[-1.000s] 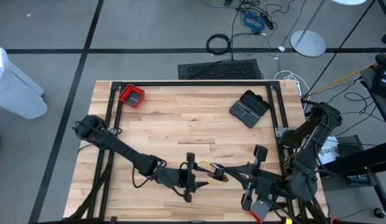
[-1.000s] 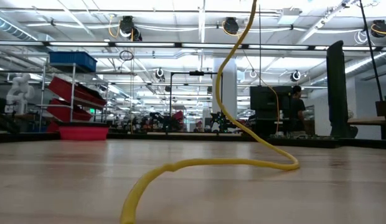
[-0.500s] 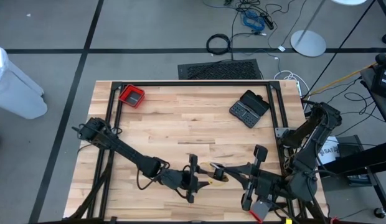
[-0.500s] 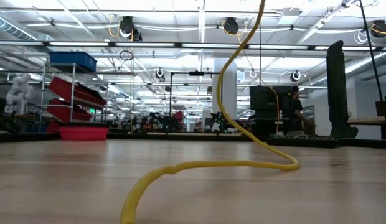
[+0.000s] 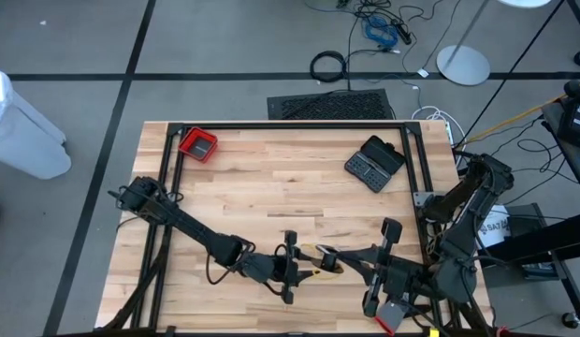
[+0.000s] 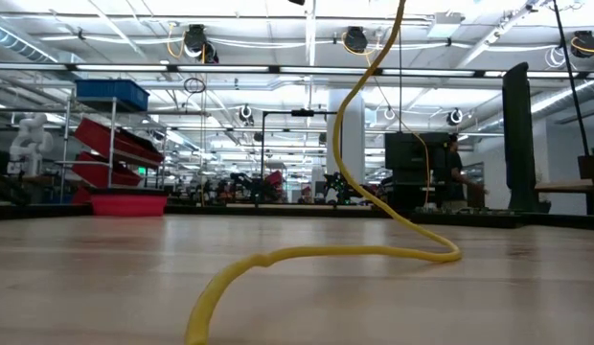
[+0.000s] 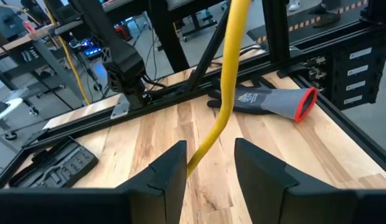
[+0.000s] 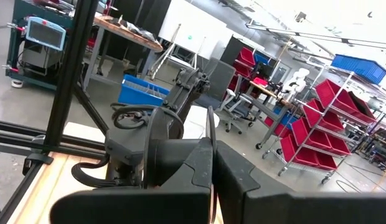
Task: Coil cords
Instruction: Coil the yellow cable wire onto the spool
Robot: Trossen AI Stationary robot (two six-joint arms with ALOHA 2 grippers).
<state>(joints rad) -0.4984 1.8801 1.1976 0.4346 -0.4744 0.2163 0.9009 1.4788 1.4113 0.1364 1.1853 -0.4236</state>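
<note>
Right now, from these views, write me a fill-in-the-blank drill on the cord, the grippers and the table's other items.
1. The thin cord rising between the left gripper's fingers is coloured ____.
2. The grey glove on the wooden table has a cuff coloured ____.
3. The small square tray at the table's far left corner is coloured ____.
4. The right gripper's fingers are ____.

Missing words: yellow; red; red; shut

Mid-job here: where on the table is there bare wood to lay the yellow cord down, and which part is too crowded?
Bare wood runs across the table middle, between the red tray at the far left corner and the black case at the far right. The near edge is crowded: the left gripper and right gripper meet there around the yellow cord.
</note>
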